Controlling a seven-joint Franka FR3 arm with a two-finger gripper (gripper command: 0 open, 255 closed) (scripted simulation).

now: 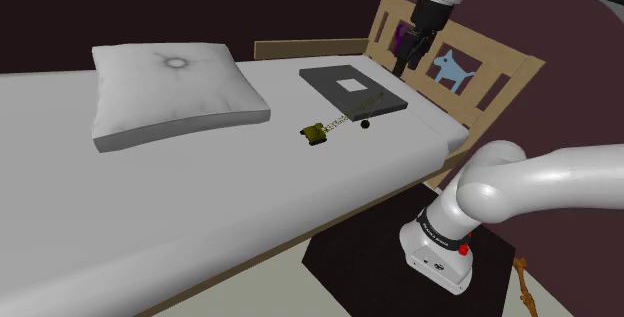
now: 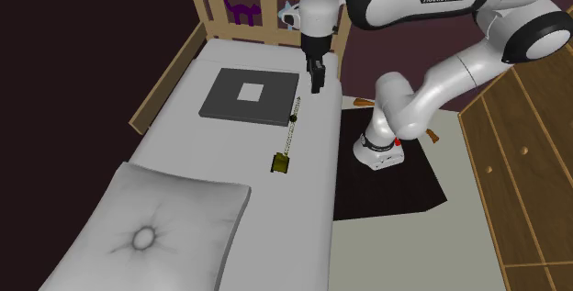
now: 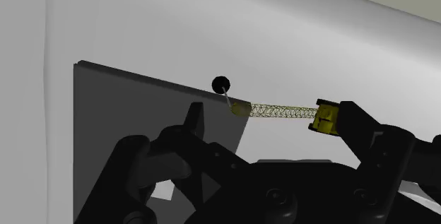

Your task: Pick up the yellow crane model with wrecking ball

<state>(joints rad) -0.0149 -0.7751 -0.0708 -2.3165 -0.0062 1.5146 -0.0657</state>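
Crane [image 3: 277, 110] stands upright on the bed [image 1: 200, 195], just off the slab's [image 1: 325, 77] edge, with its ball [image 3: 220, 84] at that edge and its cab [image 3: 325, 116] farthest from the slab. Expect it to be light, with a thin, probably fragile lattice boom and a ball that may swing, so take it by the blocky cab. Your gripper [image 1: 407, 62] hovers above the slab, jaws wide apart.
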